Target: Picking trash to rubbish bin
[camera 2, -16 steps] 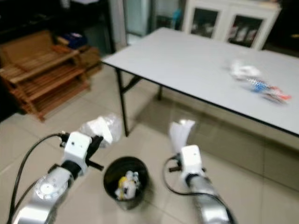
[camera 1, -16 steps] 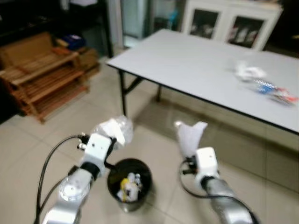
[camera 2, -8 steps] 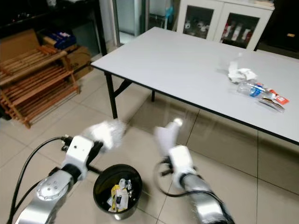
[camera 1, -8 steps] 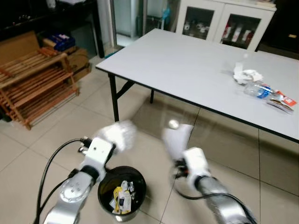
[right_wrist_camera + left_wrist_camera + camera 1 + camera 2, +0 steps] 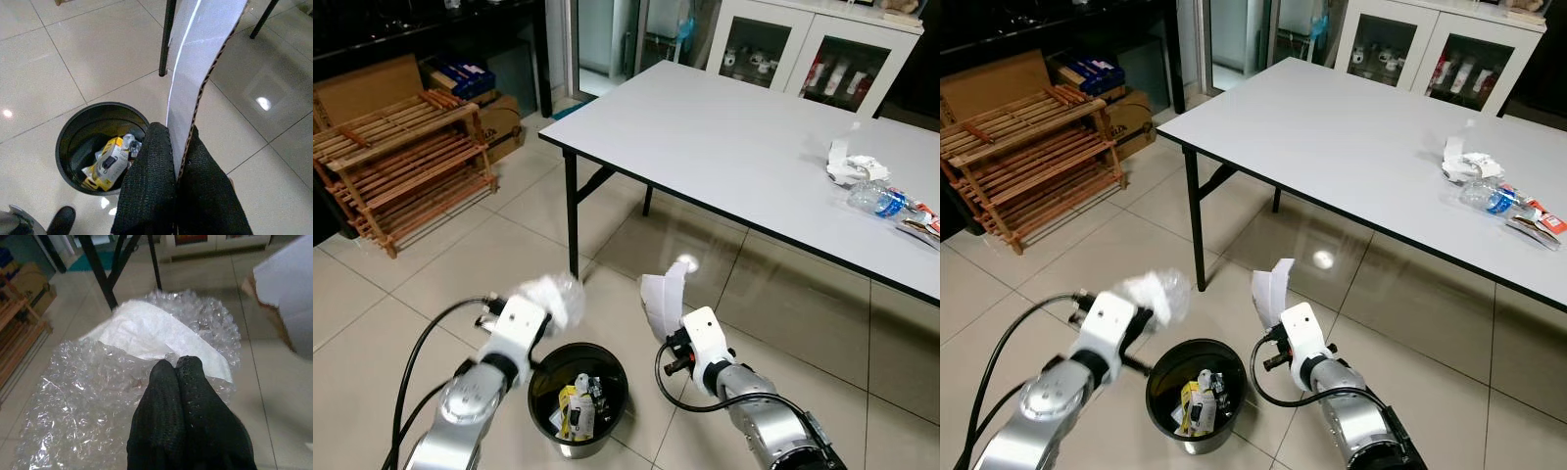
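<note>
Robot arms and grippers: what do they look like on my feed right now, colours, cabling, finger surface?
Both arms are silver metal, each ending in a white boxy wrist housing. A black cable loops from the left arm; a thinner black cable curls beside the right arm. The left gripper and right gripper each have two long black fingers with a finely knitted, dotted texture.

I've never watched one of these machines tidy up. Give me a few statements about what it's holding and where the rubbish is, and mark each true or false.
1. The left gripper holds bubble wrap. True.
2. The right gripper is open and holds nothing. False: it is shut on a strip of cardboard.
3. The bin has nothing in it. False: it already holds rubbish, including a yellow packet.
4. A plastic bottle lies on the table. True.
</note>
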